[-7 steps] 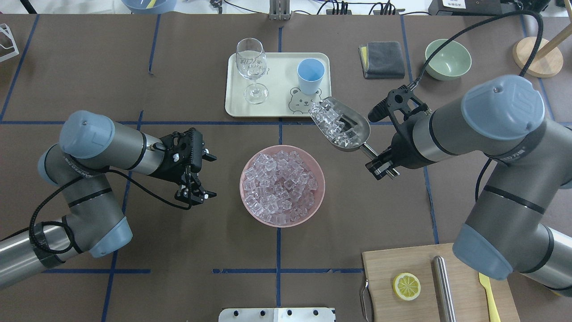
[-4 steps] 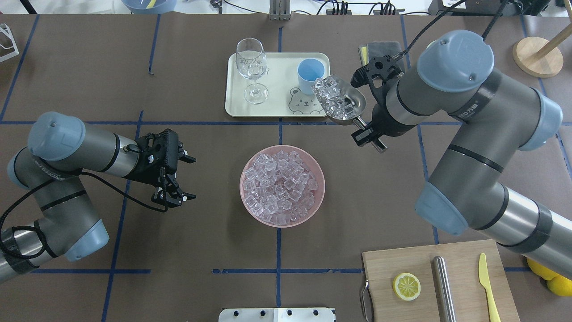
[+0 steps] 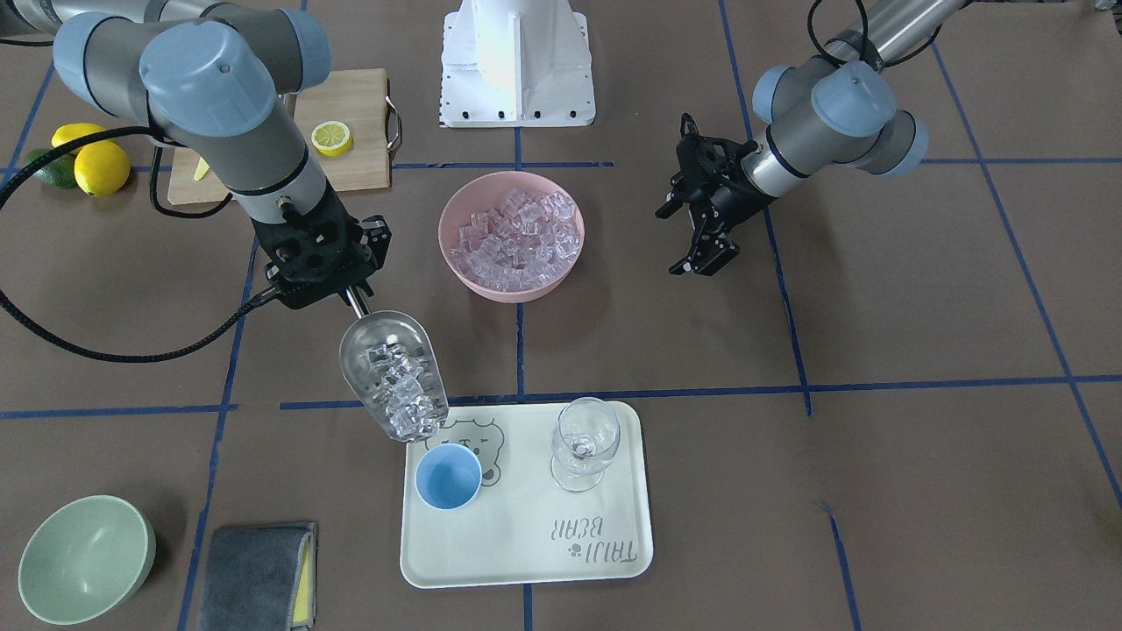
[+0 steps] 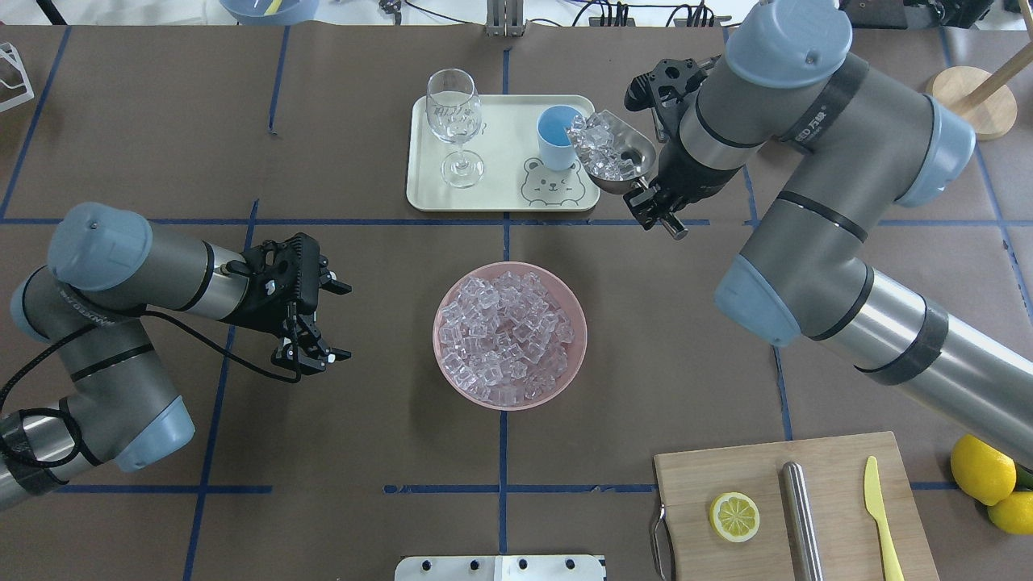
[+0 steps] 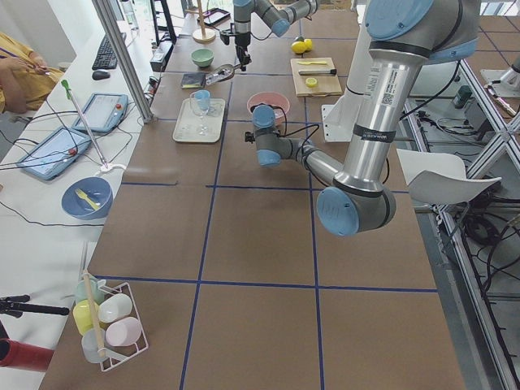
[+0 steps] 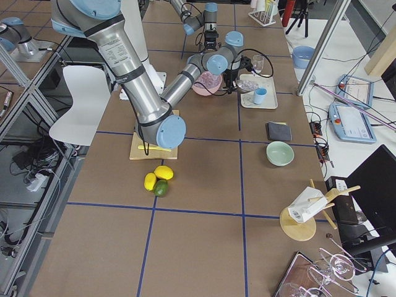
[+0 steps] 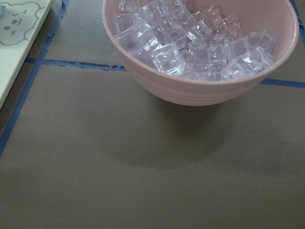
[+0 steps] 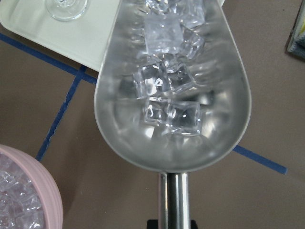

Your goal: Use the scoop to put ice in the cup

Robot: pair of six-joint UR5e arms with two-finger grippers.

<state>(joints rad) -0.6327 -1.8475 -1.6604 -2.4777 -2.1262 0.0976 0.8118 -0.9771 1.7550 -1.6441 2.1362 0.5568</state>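
We are working at the brown, blue-taped table (image 4: 363, 452), where our right arm (image 4: 815, 234) is hanging over the far side and our left arm (image 4: 145, 266) is hovering on its own side, well apart from everything. The cream tray (image 4: 500, 137) is lying beyond the pink bowl (image 3: 513, 292), which is sitting near the table's middle and brimming with ice (image 3: 517, 237). Our left gripper (image 4: 339, 320) is pointing toward that bowl with its jaws spread wide and nothing between them. Our right gripper (image 4: 658, 214) is clamping the thin rod handle of the scoop (image 3: 377, 337), and we are holding the scoop tilted, mouth down, over the tray's edge. The wine glass (image 4: 453, 121) is standing upright on the tray, apart from the cup (image 3: 448, 476), which is standing upright beside the tray's printed bear. The scoop's lip is hovering just beside the cup's rim, and the scooped ice (image 3: 405, 394) is crowding toward that lip inside the trough.
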